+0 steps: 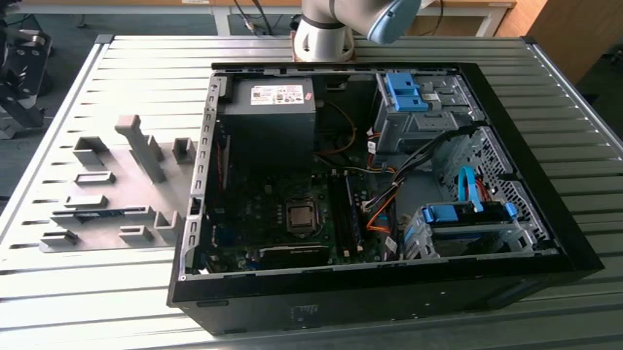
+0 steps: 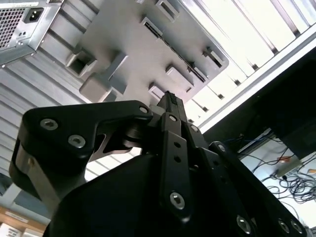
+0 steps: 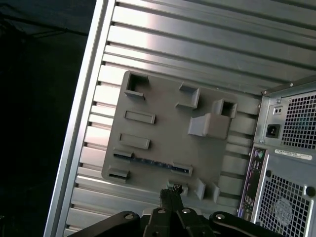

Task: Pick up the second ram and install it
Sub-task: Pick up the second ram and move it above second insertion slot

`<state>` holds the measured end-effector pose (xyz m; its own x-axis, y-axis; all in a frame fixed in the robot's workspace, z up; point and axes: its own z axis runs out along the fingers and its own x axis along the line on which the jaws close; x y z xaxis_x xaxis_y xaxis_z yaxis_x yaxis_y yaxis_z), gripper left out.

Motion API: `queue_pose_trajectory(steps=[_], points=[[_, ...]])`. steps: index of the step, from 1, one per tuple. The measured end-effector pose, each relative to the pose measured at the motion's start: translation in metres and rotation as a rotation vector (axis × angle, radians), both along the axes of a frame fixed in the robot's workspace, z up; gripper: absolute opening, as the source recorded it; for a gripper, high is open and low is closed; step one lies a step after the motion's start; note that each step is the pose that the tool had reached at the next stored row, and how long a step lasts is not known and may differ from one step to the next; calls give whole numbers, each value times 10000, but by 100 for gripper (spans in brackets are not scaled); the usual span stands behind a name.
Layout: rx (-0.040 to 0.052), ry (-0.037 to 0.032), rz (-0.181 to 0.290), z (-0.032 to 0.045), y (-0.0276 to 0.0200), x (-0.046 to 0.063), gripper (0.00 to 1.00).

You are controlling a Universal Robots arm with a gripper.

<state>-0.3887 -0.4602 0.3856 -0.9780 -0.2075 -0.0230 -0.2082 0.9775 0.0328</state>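
- Black gripper [image 3: 171, 193] fingers are pressed together tip to tip in both wrist views, nothing pinched between them, so closed and empty as far as I can see.
- In the second wrist view the gripper [image 2: 170, 98] tips point at the grey fixture plate [image 2: 143, 54] and are clearly apart from it.
- The second ram [image 3: 148, 162] is standing on its long edge on the fixture plate [image 3: 163, 128], strung between two low holders near the plate edge closest to the fingertips. It reads as a dark strip with bluish bits in the first wrist view.
- The exterior view gets the same stick as a thin blue-ish line [image 1: 102, 213] on the plate [image 1: 127, 191], towards the exterior view's left.
- There's a tall grey block [image 3: 207, 126] standing on the plate too, well apart from the ram.
- The plate sits on a slatted metal table [image 1: 98, 292], just beside the open PC case [image 1: 389, 295].
- The wrist views give you the case's rear panel [image 3: 291, 163], ports and vent grilles.
- The exterior view looks down inside it instead: power supply [image 1: 273, 109], CPU socket [image 1: 300, 216], blue drive brackets [image 1: 404, 91], plus the arm's base [image 1: 326, 33] behind the case.
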Motion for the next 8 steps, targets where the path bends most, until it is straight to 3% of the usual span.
queue_pose_trajectory(steps=[8], points=[[-122, 0, 702, -23, 0, 0, 11]])
